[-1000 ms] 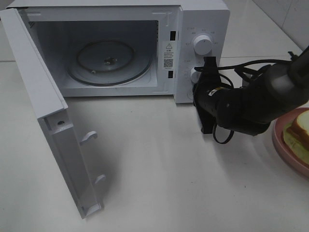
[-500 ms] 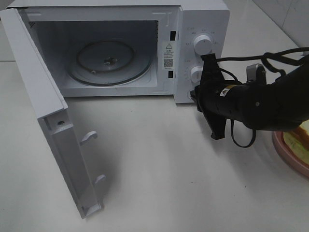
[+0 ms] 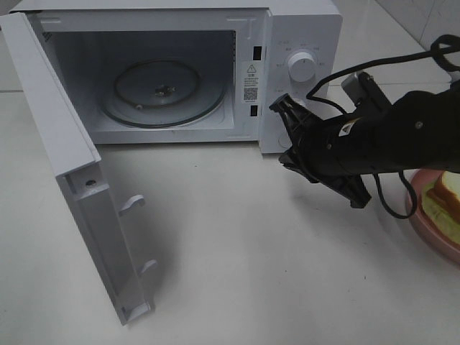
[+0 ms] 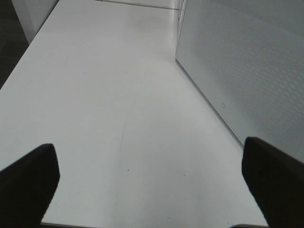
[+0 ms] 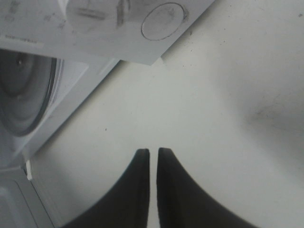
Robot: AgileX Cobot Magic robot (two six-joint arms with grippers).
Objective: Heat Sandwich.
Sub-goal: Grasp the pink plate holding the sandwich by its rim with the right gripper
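At the right edge of the table (image 3: 237, 273), the sandwich (image 3: 447, 192) lay on a pink plate (image 3: 420, 219), partly cut off by the frame. Left of it, the right gripper (image 5: 153, 153) hovered near the microwave's (image 3: 327, 36) lower front corner, its fingers almost together with nothing between them. The door (image 3: 50, 136) stood wide open, showing the glass turntable (image 3: 162, 90). The left gripper (image 4: 152, 183) hung over the table, its fingers spread wide.
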